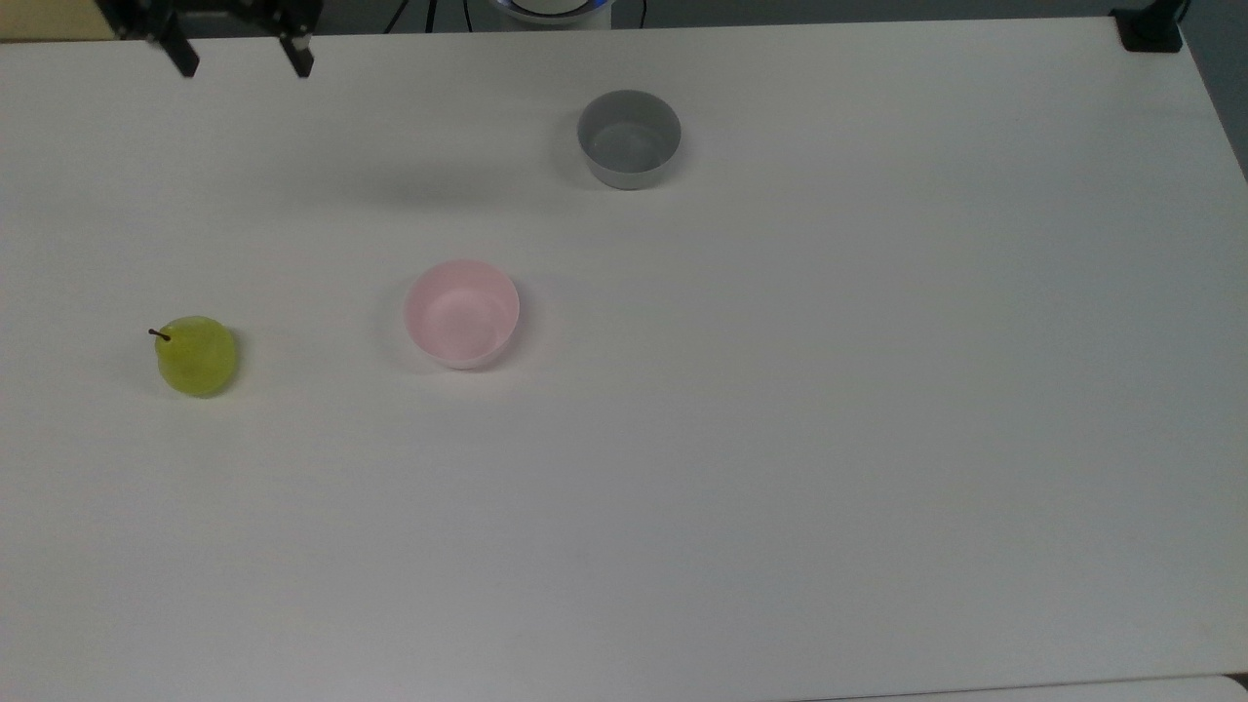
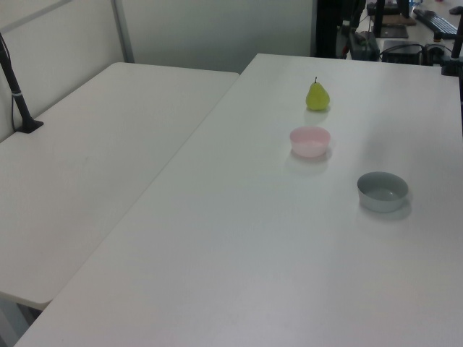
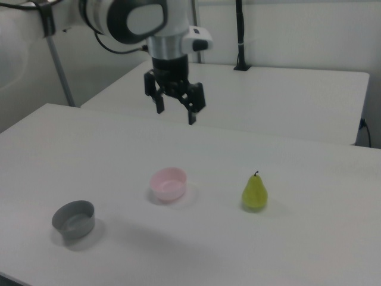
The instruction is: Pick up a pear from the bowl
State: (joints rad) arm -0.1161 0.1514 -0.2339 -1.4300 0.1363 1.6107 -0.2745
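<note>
Above the table (image 3: 309,179), tool (image 3: 175,116) spread, empty, half cropped top view; pear (image 3: 255,192) upright.

The pear (image 1: 197,357) is coloured yellow-green, with a short dark brown stem. The bowl (image 1: 461,313) is seen as pale pink inside and whitish on its outer side. A plain mid-grey is shown by the grey bowl (image 1: 628,138). The surface (image 1: 780,439) is an unpatterned off-white. The tool (image 3: 175,115) is black, carried on a white arm (image 3: 137,18) with dark grey joint covers.
</note>
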